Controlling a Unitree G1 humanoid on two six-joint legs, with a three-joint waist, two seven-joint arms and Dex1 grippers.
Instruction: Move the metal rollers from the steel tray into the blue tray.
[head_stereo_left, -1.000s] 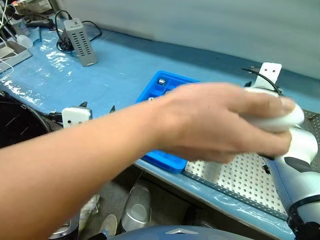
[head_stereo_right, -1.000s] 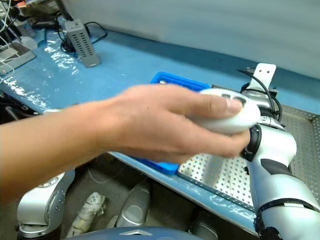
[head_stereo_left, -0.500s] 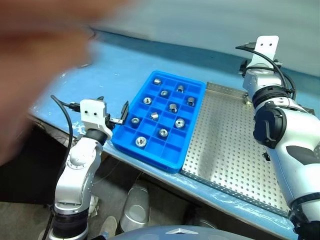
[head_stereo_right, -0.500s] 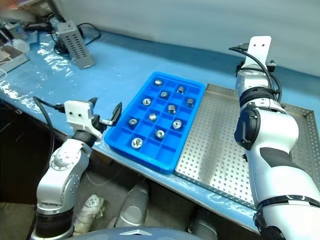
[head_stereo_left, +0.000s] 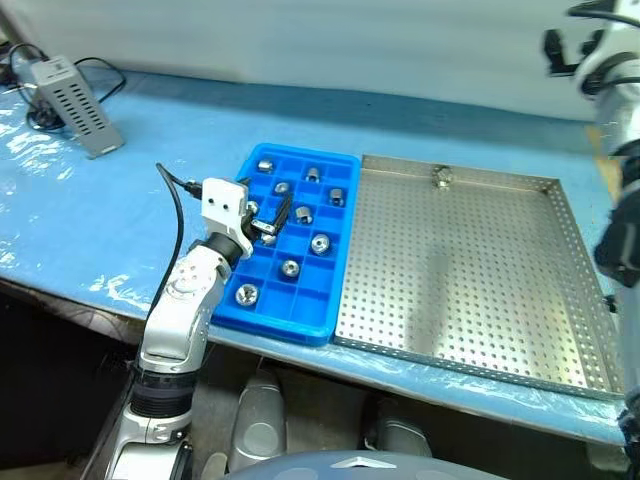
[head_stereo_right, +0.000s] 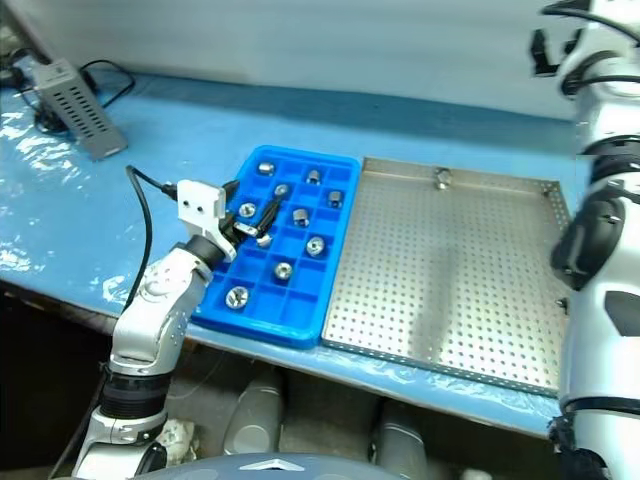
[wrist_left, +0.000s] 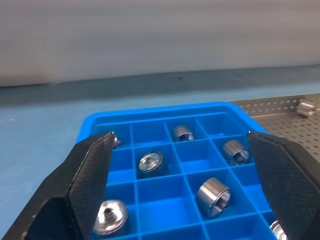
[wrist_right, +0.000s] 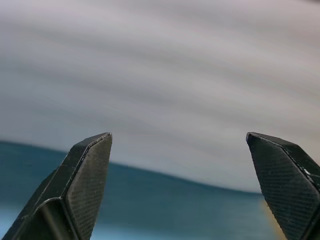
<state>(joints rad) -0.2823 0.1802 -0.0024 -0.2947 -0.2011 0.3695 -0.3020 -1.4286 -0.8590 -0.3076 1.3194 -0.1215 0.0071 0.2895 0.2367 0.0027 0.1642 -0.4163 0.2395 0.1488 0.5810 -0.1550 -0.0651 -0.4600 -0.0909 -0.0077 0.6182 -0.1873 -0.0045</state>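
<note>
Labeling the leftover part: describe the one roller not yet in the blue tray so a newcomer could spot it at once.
Find the steel tray, the large perforated square to the right of the blue tray. Look along its far rim, left of the middle: one metal roller sits there alone. Every other roller lies in a blue compartment; this one rests on bare perforated steel.

Steel tray floor open; one roller apparently.

Blue tray sits left of the steel tray, touching; most metal rollers in its compartments, one roller at the steel tray's far rim
</note>
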